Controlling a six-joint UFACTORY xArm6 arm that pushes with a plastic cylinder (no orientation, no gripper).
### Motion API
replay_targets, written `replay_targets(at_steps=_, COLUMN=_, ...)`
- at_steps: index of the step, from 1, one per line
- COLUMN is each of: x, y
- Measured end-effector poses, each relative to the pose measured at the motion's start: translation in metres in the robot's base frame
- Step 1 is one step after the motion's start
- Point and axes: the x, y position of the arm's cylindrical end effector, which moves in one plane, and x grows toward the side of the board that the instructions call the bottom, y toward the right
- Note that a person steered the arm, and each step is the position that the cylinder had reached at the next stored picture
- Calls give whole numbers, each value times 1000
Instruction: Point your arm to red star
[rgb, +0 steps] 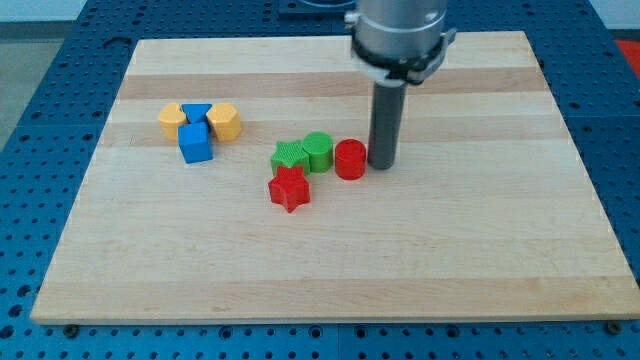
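You see a wooden board (330, 270) lying on a blue perforated table (40, 40). The dark rod comes down from the view's top, and my tip (382, 165) rests on the board just beside the red cylinder (350, 159), on its right side in the view; whether they touch, you cannot tell. The rod has no jaws, so there is nothing to spread or press together, and it holds nothing.

The red star (289, 188) lies near the board's middle, below and to the left of my tip, apart from it. Just above the star stand 2 green blocks: a green block (289, 156) with ridged sides and a green cylinder (318, 151), which stands next to the red cylinder.

Far to the view's left you find 4 more blocks in a tight group: a yellow block (173, 121), a blue triangle (197, 112), a second yellow block (225, 121) and a blue cube (196, 143)
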Motion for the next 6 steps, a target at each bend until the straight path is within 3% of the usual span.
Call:
replay_targets(at_steps=1, x=17, y=-29)
replay_targets(at_steps=2, x=7, y=-29)
replay_targets(at_steps=3, x=7, y=-22)
replay_targets(at_steps=4, x=16, y=30)
replay_targets(at_steps=6, x=93, y=7)
